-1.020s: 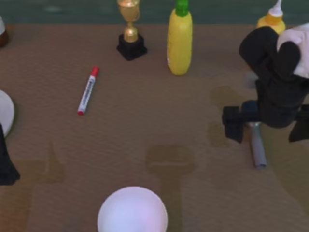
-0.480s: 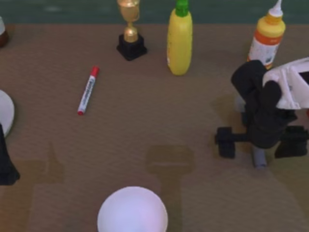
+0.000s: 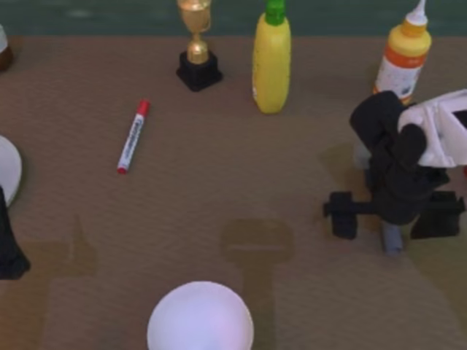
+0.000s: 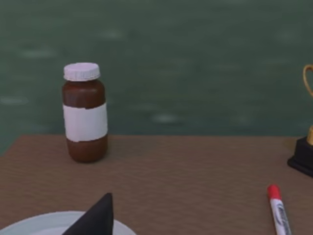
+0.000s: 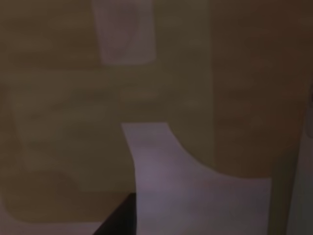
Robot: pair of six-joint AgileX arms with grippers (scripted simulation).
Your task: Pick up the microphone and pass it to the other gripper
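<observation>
- Right gripper low over the microphone at the bench's right side, jaws spread wide to either side of the grey handle, apparently ready to close on it; nothing held yet.
- Left gripper parked at the left edge; jaw state impossible to tell.
- Top view alone shows the straddle; left wrist view adds a brown jar; right wrist view too close to read.

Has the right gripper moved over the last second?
Yes. The right gripper has shifted toward the table's near edge, away from the orange bottle, which it hid before, and now straddles the microphone handle.
</observation>
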